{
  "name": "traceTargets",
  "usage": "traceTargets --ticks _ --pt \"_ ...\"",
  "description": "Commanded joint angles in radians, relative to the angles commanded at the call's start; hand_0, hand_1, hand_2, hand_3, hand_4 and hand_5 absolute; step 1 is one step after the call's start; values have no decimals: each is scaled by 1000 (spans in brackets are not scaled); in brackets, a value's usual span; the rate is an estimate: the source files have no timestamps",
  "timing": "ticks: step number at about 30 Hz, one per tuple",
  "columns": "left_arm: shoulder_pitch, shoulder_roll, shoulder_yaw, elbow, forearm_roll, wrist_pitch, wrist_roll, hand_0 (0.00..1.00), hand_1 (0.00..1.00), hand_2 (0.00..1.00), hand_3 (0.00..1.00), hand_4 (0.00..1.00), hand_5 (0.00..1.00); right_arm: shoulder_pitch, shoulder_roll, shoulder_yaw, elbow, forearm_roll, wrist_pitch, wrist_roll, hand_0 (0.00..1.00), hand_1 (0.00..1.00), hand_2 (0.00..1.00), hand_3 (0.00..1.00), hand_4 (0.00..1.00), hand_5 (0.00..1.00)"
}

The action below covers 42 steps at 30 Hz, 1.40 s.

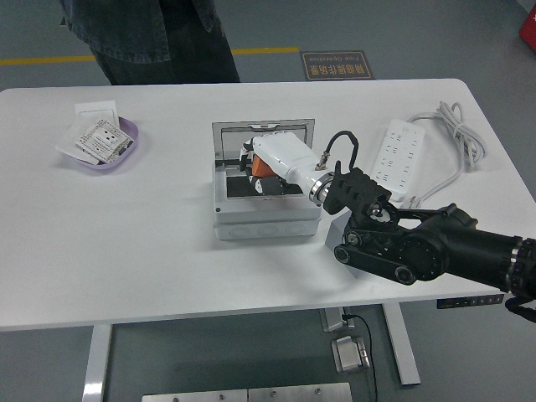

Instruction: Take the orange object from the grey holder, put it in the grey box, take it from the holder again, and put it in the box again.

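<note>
One hand (266, 165), the right, curls its fingers around the orange object (262, 167) inside the open grey box (266, 219) on the desk (126, 234). Beside the box, the grey holder (335, 228) is mostly hidden.

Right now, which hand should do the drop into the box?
Right. The right hand already grips the orange object and sits inside the open grey box. The left arm is not in view.
</note>
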Motion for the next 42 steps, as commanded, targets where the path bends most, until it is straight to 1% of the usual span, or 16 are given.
traceTargets --ticks 3,11,20,21,26,27,32,33,35,38,39,42 --pt "-1 1 -2 0 3 0 -1 644 705 604 595 596 147 8 13 -14 -21 22 -5 5 2 72 284 221 2 8" --pt "-7 2 12 0 -6 -1 -5 644 706 604 594 595 148 11 31 -29 -39 39 -12 15 2 78 286 228 2 2" --pt "-12 2 51 0 -41 -4 -12 644 706 604 594 595 148 15 34 2 -68 24 37 36 2 78 286 233 2 2" --pt "-12 2 54 0 -45 -4 -12 644 706 603 592 592 152 14 35 4 -70 21 41 37 2 97 302 319 43 2" --pt "-14 3 66 0 -54 -5 -14 644 706 603 592 592 152 11 36 4 -73 7 51 38 2 97 302 319 43 2" --pt "-14 3 68 0 -57 -5 -15 645 705 603 592 591 150 11 37 3 -74 6 52 38 125 288 521 651 652 258" --pt "-17 2 113 0 -97 -5 -24 645 705 603 592 591 150 7 39 -7 -79 0 51 41 125 288 521 651 652 258" --pt "-18 2 121 0 -103 -5 -25 645 706 602 590 588 151 7 40 -9 -80 0 50 41 521 540 596 661 876 421" --pt "-18 1 128 0 -109 -6 -27 645 706 602 590 588 151 5 41 -12 -81 -2 49 42 521 540 596 661 876 421" --pt "-18 0 120 0 -101 -7 -25 645 706 602 590 588 151 2 41 -12 -81 -5 48 44 521 540 596 661 876 421" --pt "-18 -1 124 0 -103 -7 -25 644 705 600 589 584 150 1 40 -11 -81 -5 47 44 620 599 601 683 964 509" --pt "-17 -2 123 0 -101 -8 -24 644 705 600 589 584 150 -1 39 -8 -80 -6 44 48 620 599 601 683 964 509"
